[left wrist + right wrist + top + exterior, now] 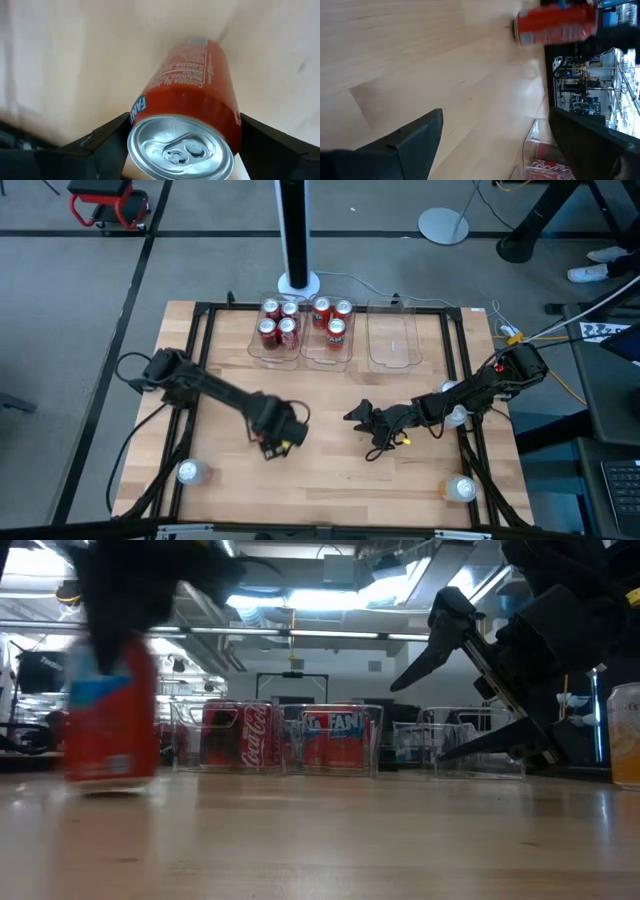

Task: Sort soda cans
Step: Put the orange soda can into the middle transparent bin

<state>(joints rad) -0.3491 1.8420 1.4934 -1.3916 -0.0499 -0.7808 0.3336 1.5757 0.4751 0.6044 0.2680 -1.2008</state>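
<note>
Sorting looks past halfway: four red metal cola cans (278, 321) stand in the left clear plastic bin (272, 358) at the far edge, three red-orange cans (331, 320) fill the middle bin (327, 361), and the right bin (392, 340) holds nothing. The left hand (274, 439) is clamped on an orange Fanta can (192, 100) at mid-bench. The right hand (358, 417) hangs nearby, fingers apart, holding nothing. Two silver-topped cans (189, 472) wait at the near corners. I judge there is open wooden bench (330, 480) between the hands and the bins.
</note>
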